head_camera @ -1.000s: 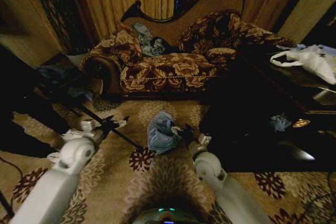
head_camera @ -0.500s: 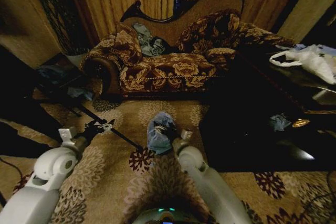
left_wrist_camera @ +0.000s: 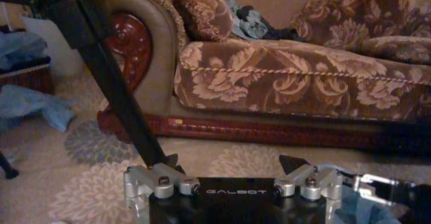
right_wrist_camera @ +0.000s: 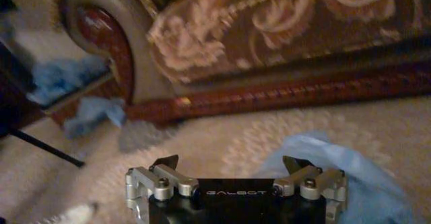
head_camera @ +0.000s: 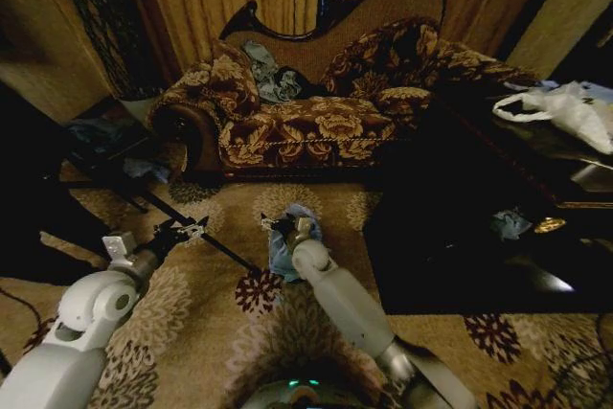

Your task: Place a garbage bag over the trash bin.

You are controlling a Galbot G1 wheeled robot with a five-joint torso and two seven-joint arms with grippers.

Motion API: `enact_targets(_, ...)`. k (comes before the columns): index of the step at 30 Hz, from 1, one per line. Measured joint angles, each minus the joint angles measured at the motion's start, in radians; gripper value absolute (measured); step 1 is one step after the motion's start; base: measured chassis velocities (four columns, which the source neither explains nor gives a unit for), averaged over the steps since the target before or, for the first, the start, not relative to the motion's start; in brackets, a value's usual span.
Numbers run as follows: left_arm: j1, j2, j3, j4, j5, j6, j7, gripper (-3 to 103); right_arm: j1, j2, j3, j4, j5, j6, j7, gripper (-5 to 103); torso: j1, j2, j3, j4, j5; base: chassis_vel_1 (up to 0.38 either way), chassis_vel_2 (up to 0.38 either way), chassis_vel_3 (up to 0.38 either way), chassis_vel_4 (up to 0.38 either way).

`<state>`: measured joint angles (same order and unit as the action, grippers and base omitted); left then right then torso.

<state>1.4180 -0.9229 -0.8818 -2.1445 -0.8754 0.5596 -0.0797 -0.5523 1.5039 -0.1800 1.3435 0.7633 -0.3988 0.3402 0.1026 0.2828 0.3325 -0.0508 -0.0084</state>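
Swung further leftward since half a second ago, right gripper point(head_camera: 280, 225), arm now angled across the carpet point(head_camera: 316, 328) from low centre toward the garbage bag point(head_camera: 283, 258); left gripper point(head_camera: 184, 231) barely shifted, hanging above the floral carpet left of the bag, beside a thin black pole point(head_camera: 206, 241).

Nearest, in the right wrist view: fingertips spread wide, nothing between them point(right_wrist_camera: 231, 164); pale blue-grey film point(right_wrist_camera: 323, 168) bunched and crumpled just beside one fingertip, slightly glossy, lying on the pale carpet. In the left wrist view: jaws likewise parted and empty point(left_wrist_camera: 231, 162), black pole slanting past one finger, a corner of the blue film near the other.

Crumpled into a loose heap on the floor, mid-carpet, partly hidden behind the right wrist; well short of the sofa point(head_camera: 316, 122).

Farther back: patterned brown sofa with carved wooden arm; bluish cloth point(head_camera: 273, 72) on its seat; white plastic bag point(head_camera: 565, 107) on the dark table point(head_camera: 479, 237) at right.
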Motion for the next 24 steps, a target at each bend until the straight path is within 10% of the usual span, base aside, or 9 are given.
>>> enact_targets(6,-0.02,0.014,0.003,0.023,-0.005,0.007,-0.012,100,0.115,-0.04,-0.049,-0.061,0.196,-0.132,0.09,100,0.0,0.0,0.0,-0.0002,0.0,0.0,0.0,0.0,0.0)
enact_targets(24,-0.032,-0.022,-0.028,0.04,-0.021,-0.001,-0.01,100,0.263,-0.003,-0.181,-0.241,0.332,-0.16,0.206,100,0.0,0.0,0.0,0.0,-0.0002,0.0,0.0,0.0,0.0)
